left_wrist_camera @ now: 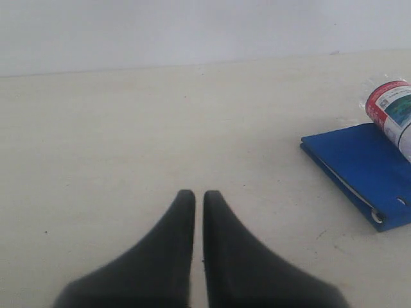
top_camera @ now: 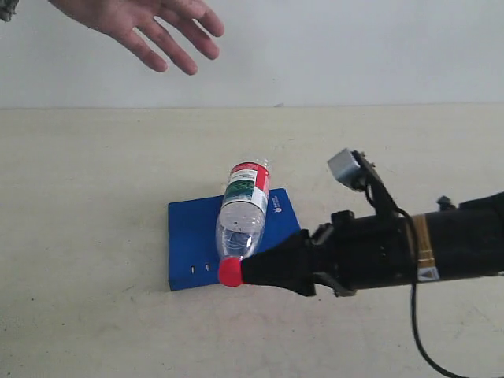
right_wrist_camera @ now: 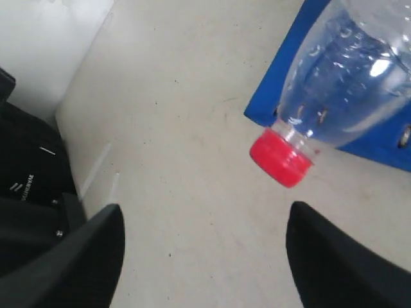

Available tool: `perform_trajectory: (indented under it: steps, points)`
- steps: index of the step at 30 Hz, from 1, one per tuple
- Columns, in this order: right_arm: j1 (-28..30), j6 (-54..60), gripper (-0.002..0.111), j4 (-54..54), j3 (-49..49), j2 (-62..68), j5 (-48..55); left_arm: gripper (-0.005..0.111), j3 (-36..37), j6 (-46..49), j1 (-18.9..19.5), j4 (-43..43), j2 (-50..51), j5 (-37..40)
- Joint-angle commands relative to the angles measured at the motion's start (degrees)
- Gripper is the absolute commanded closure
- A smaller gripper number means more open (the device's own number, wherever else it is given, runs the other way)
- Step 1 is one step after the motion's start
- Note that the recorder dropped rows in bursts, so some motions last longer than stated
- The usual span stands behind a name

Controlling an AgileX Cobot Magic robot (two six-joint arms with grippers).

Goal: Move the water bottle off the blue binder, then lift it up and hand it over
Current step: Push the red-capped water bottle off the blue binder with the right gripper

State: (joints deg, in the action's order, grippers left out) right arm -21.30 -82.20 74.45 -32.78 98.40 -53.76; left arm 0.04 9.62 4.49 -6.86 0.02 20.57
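The water bottle (top_camera: 242,211) lies on its side on the blue binder (top_camera: 189,236), its red cap (top_camera: 230,272) sticking out past the binder's near edge. My right gripper (top_camera: 250,272) is low beside that cap. In the right wrist view the right gripper (right_wrist_camera: 205,212) is open, with the cap (right_wrist_camera: 280,157) just beyond its wide-apart fingertips and nothing between them; the bottle (right_wrist_camera: 347,83) rests on the binder (right_wrist_camera: 266,102). My left gripper (left_wrist_camera: 199,192) is shut and empty over bare table, with the binder (left_wrist_camera: 359,167) and the bottle's label end (left_wrist_camera: 392,112) off to one side.
A person's open hand (top_camera: 150,27) hovers at the back left above the beige table (top_camera: 94,197). A pale wall stands behind the table. A black robot base (right_wrist_camera: 26,186) shows in the right wrist view.
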Motion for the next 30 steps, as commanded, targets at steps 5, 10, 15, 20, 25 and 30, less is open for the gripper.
perform_trajectory:
  steps: [5, 10, 15, 20, 25, 30]
  points:
    - [-2.7, -12.3, 0.045, -0.1, -11.0, 10.3, 1.0, 0.102, 0.0, 0.3, -0.4, 0.3, 0.0, -0.2]
    - [-2.7, -16.7, 0.045, 2.5, -11.3, 12.2, -1.0, 0.102, 0.0, 0.3, -0.4, 0.3, 0.0, -0.2]
    - [-2.7, -17.7, 0.045, 2.1, -11.3, 12.3, -0.8, 0.102, 0.0, 0.3, -0.4, 0.3, 0.0, -0.2]
    - [-2.7, -18.4, 0.045, 2.1, -11.3, 15.4, -0.8, 0.102, 0.0, 0.3, -0.4, 0.3, 0.0, -0.2]
    - [-2.7, -17.6, 0.045, -1.2, -11.3, 16.6, -0.8, 0.102, 0.0, 0.3, -0.4, 0.3, 0.0, -0.2]
    - [-2.7, -16.5, 0.045, -4.9, -11.4, 17.9, -2.3, 0.102, 0.0, 0.3, -0.4, 0.3, 0.0, -0.2]
